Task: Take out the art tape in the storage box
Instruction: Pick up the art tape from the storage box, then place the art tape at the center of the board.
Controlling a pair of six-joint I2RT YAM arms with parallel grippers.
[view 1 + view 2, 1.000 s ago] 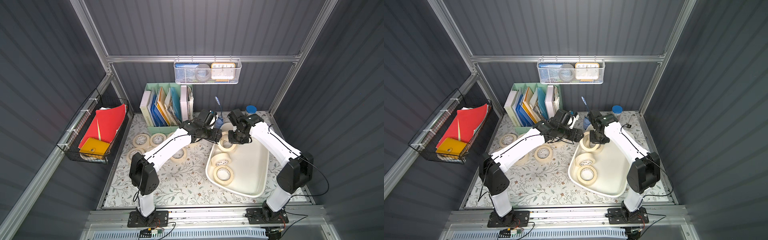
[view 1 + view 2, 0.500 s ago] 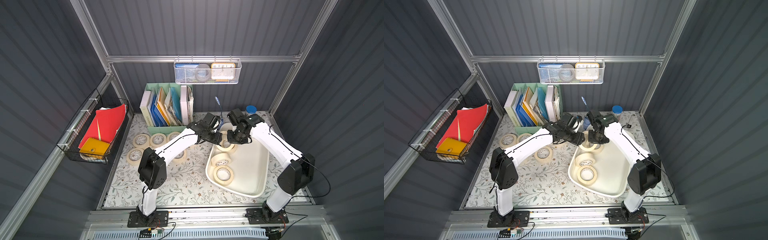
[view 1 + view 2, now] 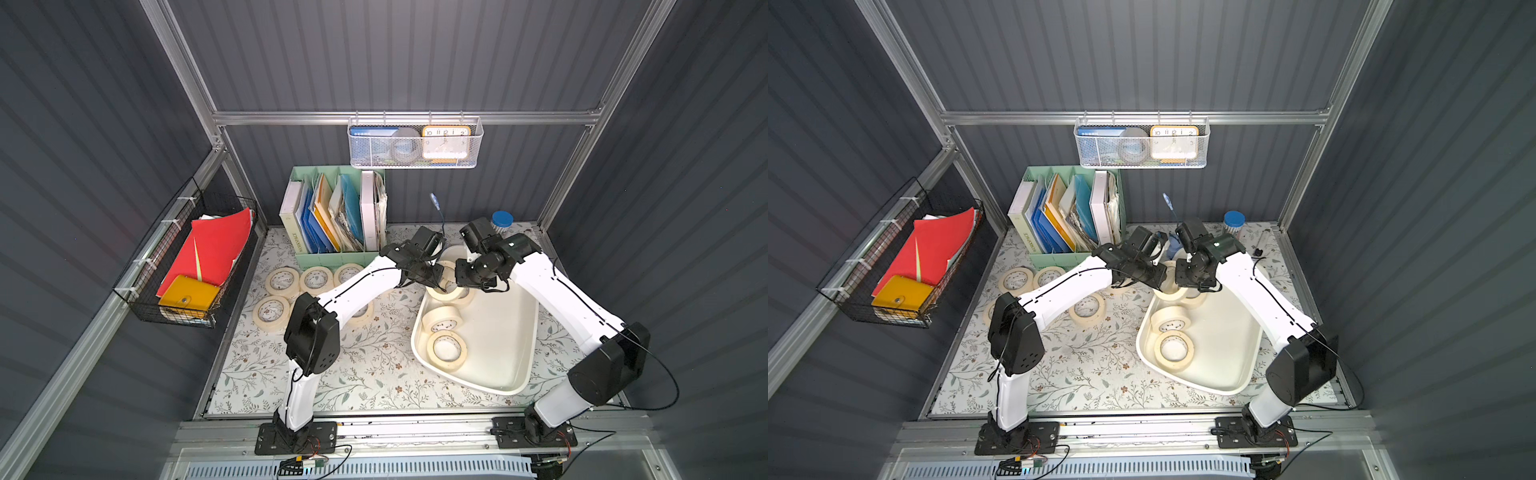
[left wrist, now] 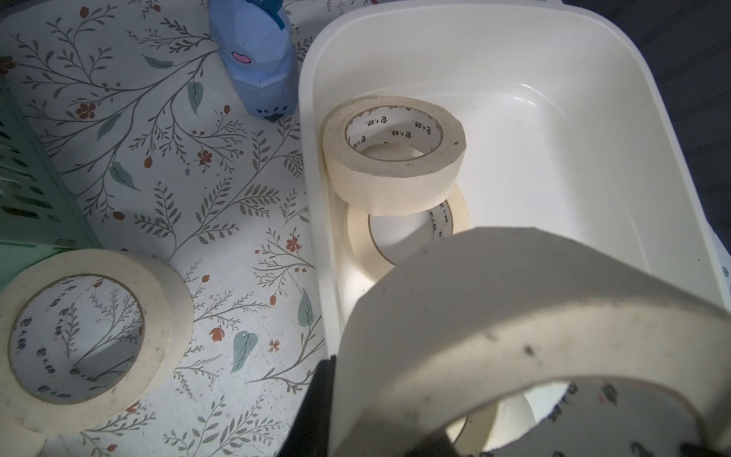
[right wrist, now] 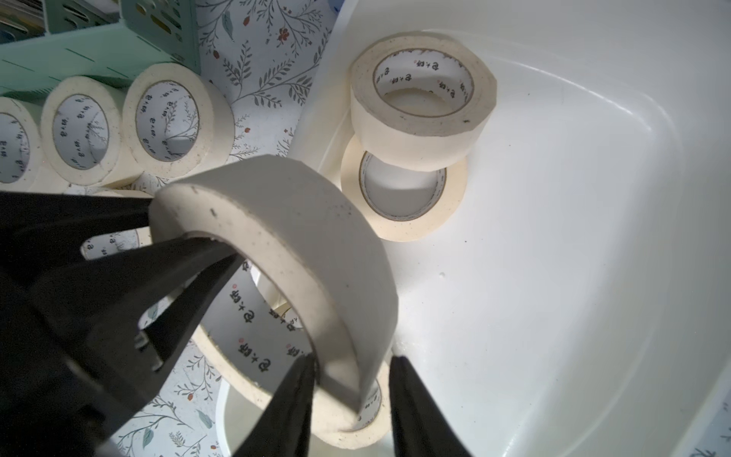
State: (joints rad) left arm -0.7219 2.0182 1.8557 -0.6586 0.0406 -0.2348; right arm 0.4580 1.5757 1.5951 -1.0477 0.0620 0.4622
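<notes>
Dark slatted walls [image 3: 415, 62] enclose a floral tabletop [image 3: 374, 374] with a white box [image 3: 505, 328] at the right, its long axis running near to far, slightly skewed. Over the box's far end a held roll [image 5: 300, 237] of tape hangs between both hands, clear of the box floor. It is tilted so that its hole axis leans off vertical; as a ring it has no long axis.

The left hand [image 5: 178, 231] is clamped on the roll's wall, one finger inside the hole and one outside. The right hand [image 5: 354, 358] straddles the opposite wall with jaws parted and a gap beside the outer finger, so it grips nothing. Both arms reach from the near rail with elbows raised, and in both top views the forearms converge until the wrists almost meet.

The held roll is cream with a few dark specks, and its white core carries small black print. Four more rolls [image 3: 446, 351] sit in the box: one flat, one leaning on it against the wall, two stacked at the far end. Several loose rolls [image 3: 282, 280] lie flat on the tabletop by a green organizer [image 3: 332, 259].
</notes>
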